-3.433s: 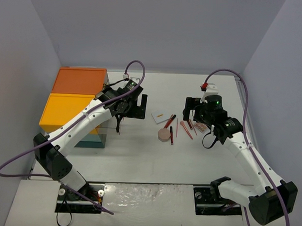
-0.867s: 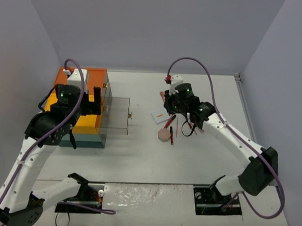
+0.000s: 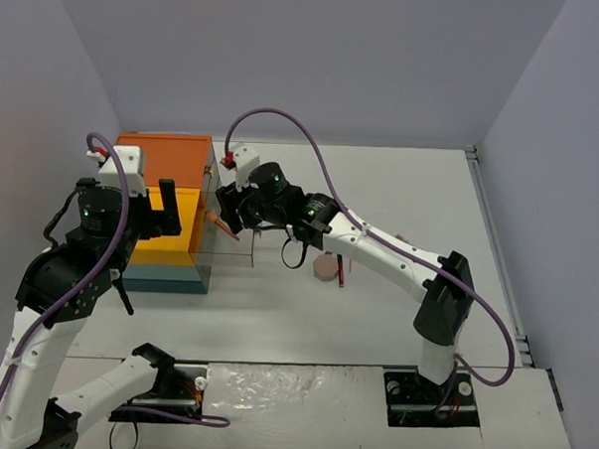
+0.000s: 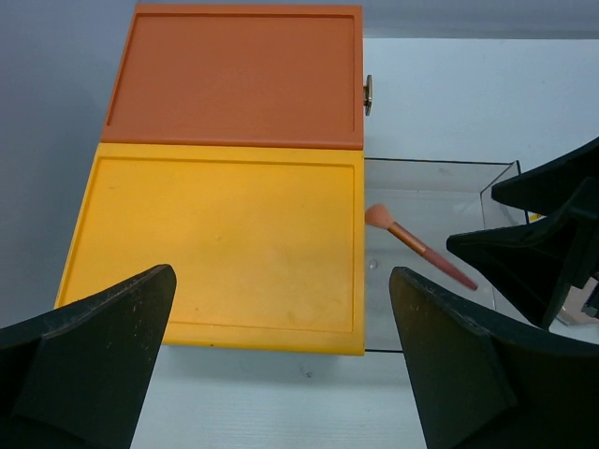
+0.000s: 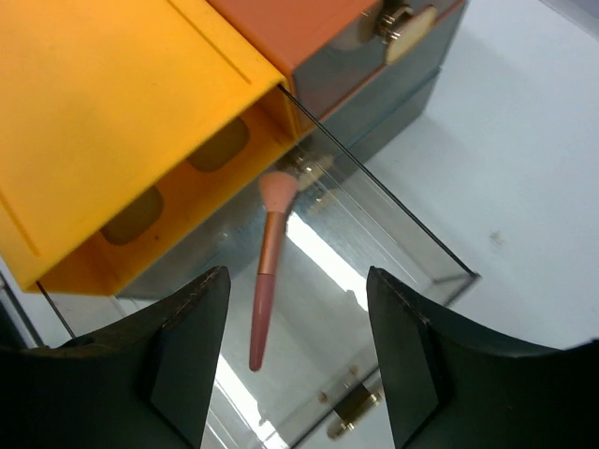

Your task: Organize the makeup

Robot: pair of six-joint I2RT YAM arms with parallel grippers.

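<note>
one pink brush [image 4: 419,249] is seen lying slantwise on the floor of the clear drawer [image 4: 440,165], its head near the yellow lid. the drawer is pulled out from the right side of the box [image 4: 234,75], which is topped by one orange and one yellow lid. the right gripper [image 5: 298,281] is held over the drawer, jaws spread, nothing pinched. the left gripper [image 4: 281,281] is held above the yellow lid, jaws spread wide, nothing between them. one round pink puff [image 3: 324,268] and one dark pencil [image 3: 339,278] lie on the table [image 3: 401,179], well apart from the drawer, with open surface between; other items are hidden by the right arm.
</note>
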